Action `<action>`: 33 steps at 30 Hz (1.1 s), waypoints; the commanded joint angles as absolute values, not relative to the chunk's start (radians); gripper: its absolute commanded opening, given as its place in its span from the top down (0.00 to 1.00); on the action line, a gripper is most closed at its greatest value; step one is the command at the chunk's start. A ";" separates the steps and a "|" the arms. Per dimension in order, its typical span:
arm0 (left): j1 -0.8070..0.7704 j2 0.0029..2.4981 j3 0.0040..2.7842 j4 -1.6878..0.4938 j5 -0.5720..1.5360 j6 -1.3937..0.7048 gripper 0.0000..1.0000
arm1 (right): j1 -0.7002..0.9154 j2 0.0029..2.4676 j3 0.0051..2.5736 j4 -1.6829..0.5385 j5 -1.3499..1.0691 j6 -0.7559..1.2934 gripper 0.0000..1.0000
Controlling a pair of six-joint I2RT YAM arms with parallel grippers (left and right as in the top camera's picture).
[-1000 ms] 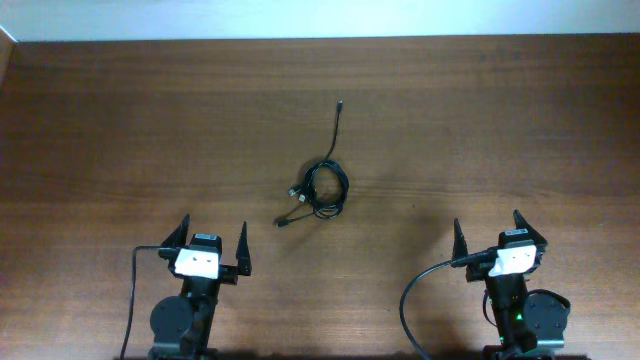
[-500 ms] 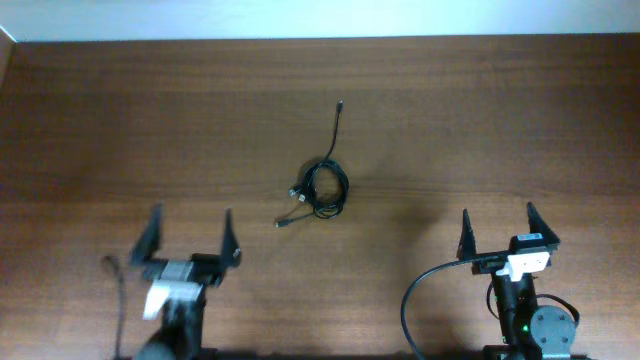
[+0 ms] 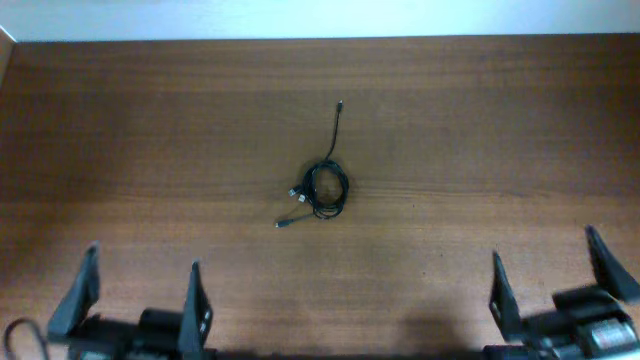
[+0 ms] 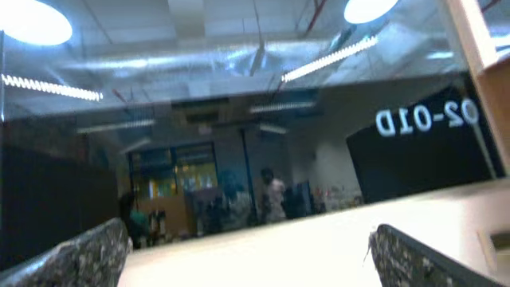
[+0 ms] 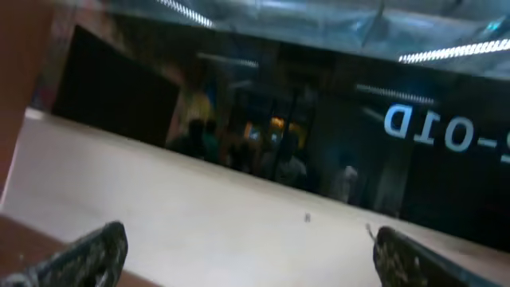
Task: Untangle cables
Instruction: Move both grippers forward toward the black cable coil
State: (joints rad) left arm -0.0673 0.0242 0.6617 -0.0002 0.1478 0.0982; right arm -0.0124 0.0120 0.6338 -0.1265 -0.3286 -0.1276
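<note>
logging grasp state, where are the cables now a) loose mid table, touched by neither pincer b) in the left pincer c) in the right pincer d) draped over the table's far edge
A: the cables lie bundled on the table, with the left pincer and right pincer both open and well apart from them.

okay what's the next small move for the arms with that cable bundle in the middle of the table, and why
Probably bring the left gripper forward and down toward the cables. It and the right gripper are open and empty near the front edge of the table, well short of the bundle, and both wrist cameras face the room, not the tabletop.
</note>
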 commanded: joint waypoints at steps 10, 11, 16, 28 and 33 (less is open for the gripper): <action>-0.069 0.516 1.493 -0.647 0.278 0.107 0.01 | -0.013 0.141 1.049 -0.375 -0.415 -0.115 0.02; -0.069 0.570 1.558 -0.719 0.287 0.107 0.01 | -0.013 0.188 1.097 -0.421 -0.421 -0.115 0.02; -0.069 0.815 1.799 -1.026 0.337 0.107 0.01 | -0.013 0.500 1.394 -0.693 -0.551 -0.115 0.02; -0.069 1.311 1.854 -1.420 0.416 0.106 0.01 | -0.014 1.171 1.742 -1.509 -0.733 -0.115 0.02; -0.070 1.485 1.853 -1.473 0.424 0.106 0.86 | -0.013 1.328 1.742 -1.563 -0.734 -0.115 0.02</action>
